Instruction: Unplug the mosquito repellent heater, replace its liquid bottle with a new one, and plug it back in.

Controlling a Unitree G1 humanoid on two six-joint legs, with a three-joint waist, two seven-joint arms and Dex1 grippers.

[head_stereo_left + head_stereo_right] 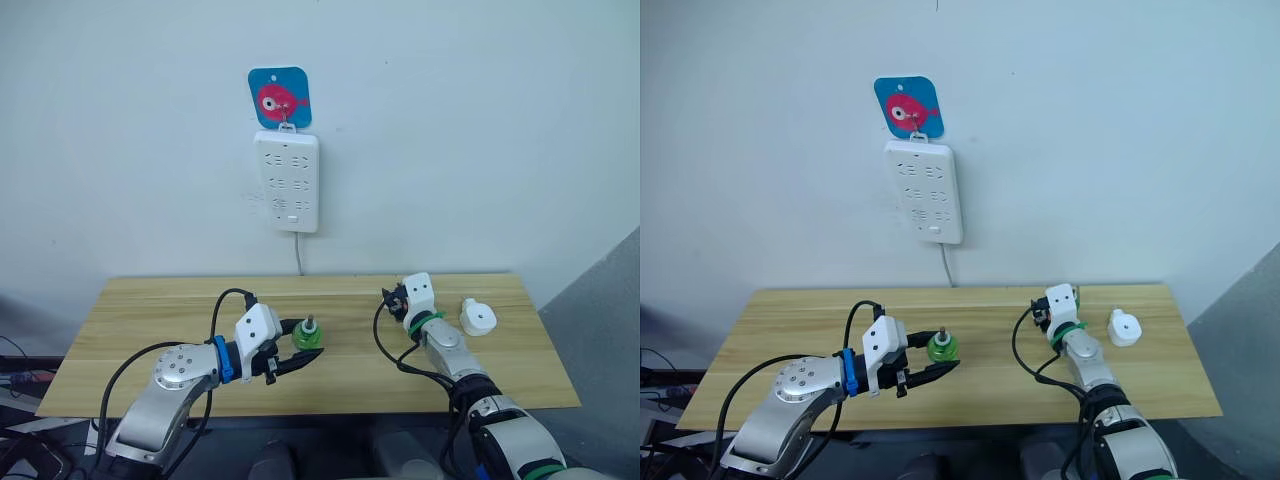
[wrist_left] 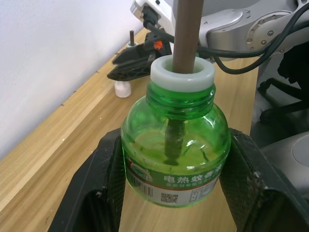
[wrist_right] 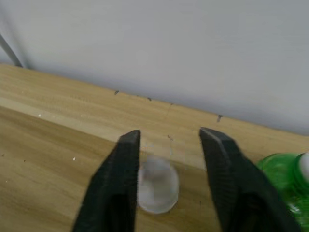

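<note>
A green liquid bottle [image 2: 175, 145] with a white collar and brown wick stands upright between my left gripper's [image 1: 300, 358] fingers, which are shut on its sides at the table's front middle. The mosquito repellent heater [image 1: 477, 317], a small white rounded unit, lies unplugged on the table at the right. Just left of it my right gripper [image 3: 169, 140] is open, its fingers either side of a small whitish cap [image 3: 157, 189] without pressing on it. That whitish cap [image 2: 122, 89] also shows beyond the green bottle in the left wrist view.
A long white power strip [image 1: 287, 180] hangs on the wall above the table's back edge, under a blue fish sticker [image 1: 280, 98], its cord dropping behind the wooden table [image 1: 150, 310].
</note>
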